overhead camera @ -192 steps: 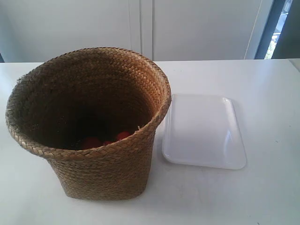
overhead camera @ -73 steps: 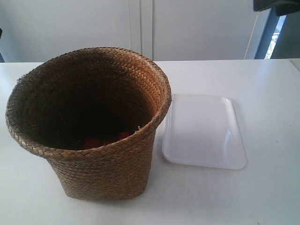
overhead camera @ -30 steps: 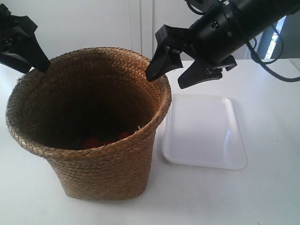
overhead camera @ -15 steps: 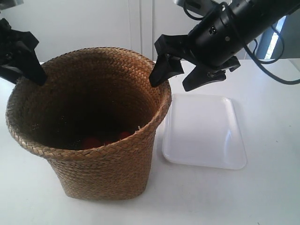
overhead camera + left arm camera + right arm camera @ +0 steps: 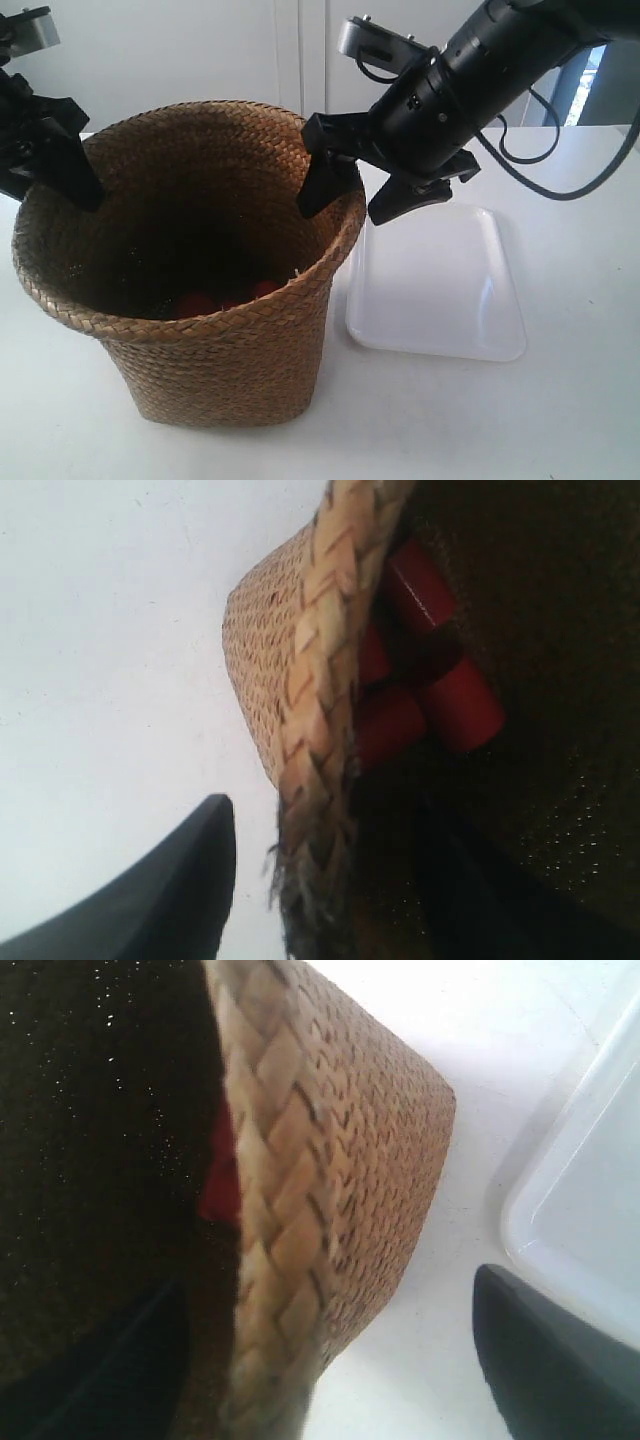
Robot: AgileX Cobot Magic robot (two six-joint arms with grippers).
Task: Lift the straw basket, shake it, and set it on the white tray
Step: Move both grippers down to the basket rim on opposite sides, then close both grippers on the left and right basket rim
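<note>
The straw basket stands upright on the white table nearest the exterior camera. Its flared rim overhangs one edge of the white tray, which lies flat and bare just beside it.

Both claws are at the sides of the rim. The right gripper, on the tray side, and the left gripper, on the opposite side, each straddle the braid with jaws spread and nothing yet pinched.

The exterior view catches only red glimpses low in the dark interior. The left wrist view shows them as red cylindrical pieces and puts one dark finger outside the weave, the other dim inside. The right wrist view shows the same split, with its outer finger over the gap between basket and tray. Pale cabinet panels close the background.

Half a second earlier the right claw hovered with its tips above the rim, and it has since dropped and shifted toward the basket. The left has sunk slightly. Basket and tray have not moved.
</note>
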